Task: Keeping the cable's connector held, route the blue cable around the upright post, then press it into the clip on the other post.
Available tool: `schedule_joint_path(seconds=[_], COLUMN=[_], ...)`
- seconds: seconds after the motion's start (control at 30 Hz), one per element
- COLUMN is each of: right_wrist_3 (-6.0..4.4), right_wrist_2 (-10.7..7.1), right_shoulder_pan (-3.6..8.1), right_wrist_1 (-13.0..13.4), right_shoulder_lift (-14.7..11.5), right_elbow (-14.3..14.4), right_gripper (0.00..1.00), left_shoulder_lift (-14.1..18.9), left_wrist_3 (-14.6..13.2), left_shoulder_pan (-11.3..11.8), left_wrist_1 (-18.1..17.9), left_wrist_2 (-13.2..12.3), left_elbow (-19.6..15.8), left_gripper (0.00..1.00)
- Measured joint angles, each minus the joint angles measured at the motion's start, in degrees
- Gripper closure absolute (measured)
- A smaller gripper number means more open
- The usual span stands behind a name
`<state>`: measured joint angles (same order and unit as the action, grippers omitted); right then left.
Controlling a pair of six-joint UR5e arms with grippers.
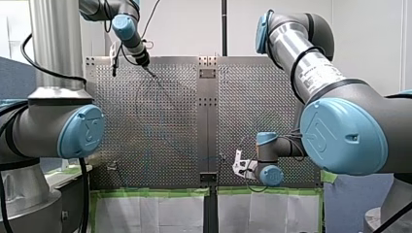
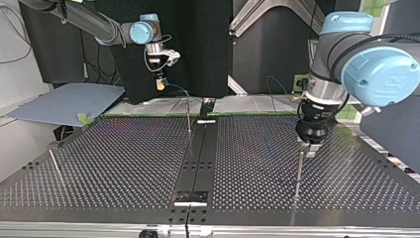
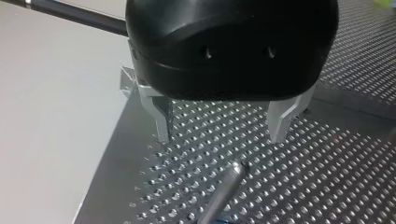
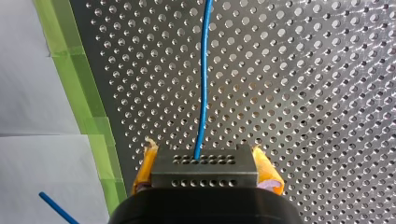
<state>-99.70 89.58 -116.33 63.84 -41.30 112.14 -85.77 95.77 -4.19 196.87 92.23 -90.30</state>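
The perforated metal worktop (image 1: 160,121) takes up most of the scene. A dark middle strip (image 2: 198,153) crosses it, and green tape (image 4: 79,88) lines the edge nearest our arms' bases. Our left arm (image 1: 48,128) reaches toward the far edge, in the half at the front view's left. Our right arm (image 1: 316,73) is folded down to the taped edge.

Our left claw (image 3: 220,137) is black with bare metal fingers (image 3: 161,116). They are spread wide with nothing between them, and their tips hang just above the worktop, near its far edge. Just ahead of them stands the far post (image 3: 231,175), a slim upright rod that is not touching either finger. There is a speck of blue at its foot.

Our right claw (image 4: 204,151) hangs above the taped edge, close to the middle strip. Its yellow pads (image 4: 268,170) are clamped on the connector (image 4: 205,176), a small grey block with rows of holes.

Two more thin rods stand on the worktop. The middle post (image 2: 188,116) is beside the strip near the taped edge, and the side post (image 2: 54,161) is by the side edge at the top view's left.

The blue cable (image 4: 202,84) leaves the connector and runs out over the worktop. In the top view it arcs from the claw to the middle post. Beyond that we cannot trace its path, and we cannot tell which post carries the clip.
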Motion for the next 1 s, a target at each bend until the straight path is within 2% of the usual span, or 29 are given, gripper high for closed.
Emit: schedule_joint_path(seconds=[0.3,0.43,0.73,1.0], right_wrist_3=[0.0,0.01,0.01,0.01], right_wrist_2=[-0.01,-0.01,-0.01,-0.01], right_shoulder_pan=[0.0,0.01,0.01,0.0], right_wrist_1=[-0.03,-0.03,-0.03,-0.03], right_shoulder_lift=[-0.01,-0.01,0.0,0.0], right_elbow=[-0.03,-0.03,-0.03,-0.03], right_gripper=[1.0,1.0,1.0,1.0], left_shoulder_lift=[-1.06,-1.07,-1.08,-1.04], left_wrist_3=[-4.71,-6.51,-6.66,-6.65], left_shoulder_pan=[0.27,0.34,0.54,0.6], left_wrist_1=[0.13,0.35,0.5,0.46], left_wrist_2=[0.82,2.39,6.02,6.72], left_elbow=[0.0,0.02,0.0,0.01], left_gripper=[0.02,0.02,0.02,0.02])
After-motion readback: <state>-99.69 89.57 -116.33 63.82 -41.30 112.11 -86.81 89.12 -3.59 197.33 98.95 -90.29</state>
